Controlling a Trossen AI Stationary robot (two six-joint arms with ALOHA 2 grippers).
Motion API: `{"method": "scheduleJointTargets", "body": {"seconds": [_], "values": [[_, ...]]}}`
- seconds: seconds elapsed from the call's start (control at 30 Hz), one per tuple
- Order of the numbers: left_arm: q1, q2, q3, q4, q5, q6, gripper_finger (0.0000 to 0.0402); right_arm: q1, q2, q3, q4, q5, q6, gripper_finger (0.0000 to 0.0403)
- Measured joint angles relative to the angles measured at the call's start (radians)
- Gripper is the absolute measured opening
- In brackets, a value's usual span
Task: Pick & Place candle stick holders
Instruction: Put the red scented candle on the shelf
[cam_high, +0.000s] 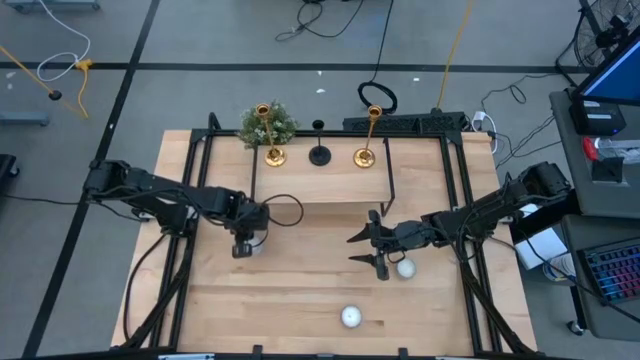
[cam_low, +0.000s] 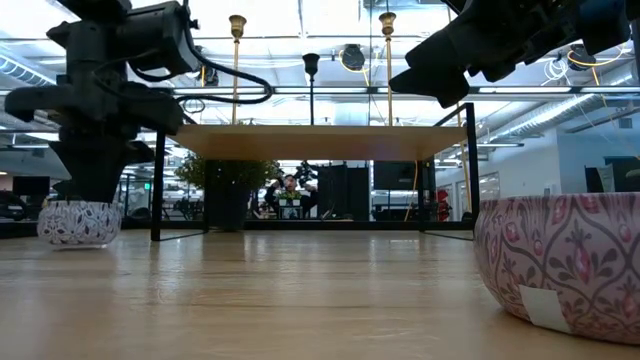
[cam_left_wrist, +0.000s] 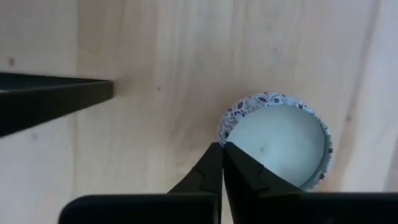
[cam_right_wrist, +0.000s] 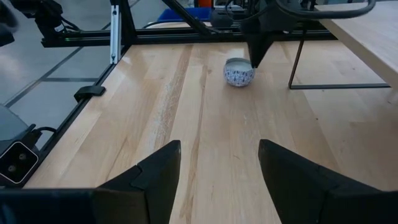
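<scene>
front bowl (cam_high: 350, 317) seen nr table (cam_high: 300, 300) edge | R gripper (cam_high: 370, 248) held spread mid-table, bowl (cam_high: 405, 268) just beside | L gripper (cam_left_wrist: 222, 163) pressed shut over patterned bowl (cam_left_wrist: 273, 140) | far shelf (cam_high: 320, 180): 2 gold holders (cam_high: 274, 152) (cam_high: 366, 152), black holder (cam_high: 319, 152) between, plant (cam_high: 266, 124) at L.

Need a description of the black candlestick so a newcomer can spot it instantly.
Find the raised wooden shelf on black legs at the table's far side. Three candlesticks stand in a row along its far edge, past the left end effector and right end effector. The black candlestick is the middle one: matte, shorter, between the left gold candlestick by the green plant and the right gold candlestick.
</scene>
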Motion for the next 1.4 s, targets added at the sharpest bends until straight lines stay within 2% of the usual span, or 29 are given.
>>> {"method": "scheduleJointTargets", "body": {"seconds": [0.33,0.57,0.67,0.9,1.2,1.4], "values": [[-0.092,0.0,0.056,0.048,0.0,-0.034,0.0003,0.0,0.0,0.0,0.0,0.0,0.0,0.0212],[-0.156,0.0,0.203,0.036,-0.027,-0.052,0.0003,0.0,0.0,0.0,0.007,0.0,0.0,0.0212],[-0.177,0.0,0.269,-0.012,-0.038,-0.048,0.0005,0.0,0.0,0.0,0.007,0.0,0.0,0.0212],[-0.208,0.0,0.426,-0.172,-0.159,-0.044,0.0004,0.0,0.0,0.0,0.007,0.0,0.0,0.0212],[-0.196,-0.001,0.656,-0.314,-0.185,0.003,0.0003,0.0,0.0,0.0,0.007,0.0,-0.007,0.0212],[-0.107,0.002,0.706,-0.289,-0.206,0.105,0.0003,0.0,0.0,0.0,0.008,0.004,-0.026,0.0212]]}}
